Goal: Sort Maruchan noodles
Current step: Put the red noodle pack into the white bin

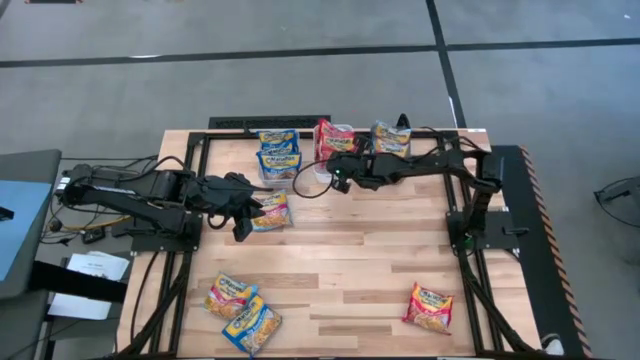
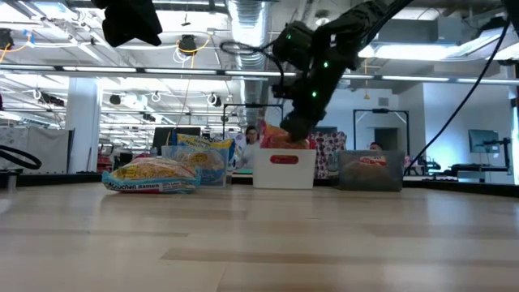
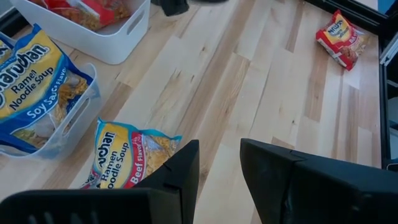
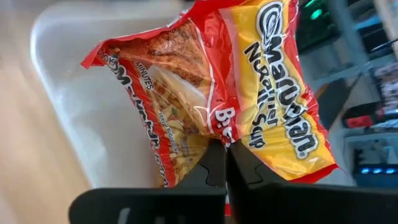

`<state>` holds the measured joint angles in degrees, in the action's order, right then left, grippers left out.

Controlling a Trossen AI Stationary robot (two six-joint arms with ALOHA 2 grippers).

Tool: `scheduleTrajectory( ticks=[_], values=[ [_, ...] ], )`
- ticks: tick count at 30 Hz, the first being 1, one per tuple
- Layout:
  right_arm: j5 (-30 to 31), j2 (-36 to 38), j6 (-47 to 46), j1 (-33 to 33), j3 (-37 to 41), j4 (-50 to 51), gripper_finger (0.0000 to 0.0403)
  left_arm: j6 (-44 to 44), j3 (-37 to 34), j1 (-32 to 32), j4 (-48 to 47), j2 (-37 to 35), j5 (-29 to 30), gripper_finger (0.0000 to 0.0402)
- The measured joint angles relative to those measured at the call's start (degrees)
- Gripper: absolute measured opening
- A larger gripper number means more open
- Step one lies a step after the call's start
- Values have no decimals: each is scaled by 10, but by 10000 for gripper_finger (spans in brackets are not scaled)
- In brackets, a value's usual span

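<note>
My right gripper [image 4: 225, 163] is shut on a red-and-yellow Maruchan packet [image 4: 249, 93] over the white bin [image 1: 322, 172], which holds other red packets [image 1: 334, 134]. My left gripper [image 3: 219, 163] is open and raised well above the table [image 2: 130, 20], beside a blue-and-pink beef packet [image 3: 121, 155] that lies flat on the wood [image 2: 152, 173]. The clear bin [image 1: 279, 156] holds blue-and-yellow packets, and the dark bin [image 1: 390, 140] holds another packet. Two packets [image 1: 240, 310] lie near the table's near-left corner and a red one [image 1: 430, 306] near-right. My right gripper pinches the red packet between its two fingers at a crumpled stretch of wrapper near one edge [image 4: 219, 138]. The fingers come slanting down from the table's right side. The packet hangs below the gripper [image 2: 280, 138], its lower end at the white bin's rim [image 2: 284, 152].
The three bins stand in a row along the table's far edge. A black frame rail [image 1: 300, 124] runs behind them and down both sides. Open wood lies in the table's middle [image 1: 350, 250]. People and equipment show in the room beyond the table.
</note>
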<state>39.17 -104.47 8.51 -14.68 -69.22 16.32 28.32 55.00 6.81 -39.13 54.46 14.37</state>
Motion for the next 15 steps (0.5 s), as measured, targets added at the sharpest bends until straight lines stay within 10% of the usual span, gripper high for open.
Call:
scheduleTrajectory(
  ticks=[15],
  values=[
    [-17, -26, 9, -9, 1, -9, 64, 0, 0, 0, 0, 0, 0, 103]
  ],
)
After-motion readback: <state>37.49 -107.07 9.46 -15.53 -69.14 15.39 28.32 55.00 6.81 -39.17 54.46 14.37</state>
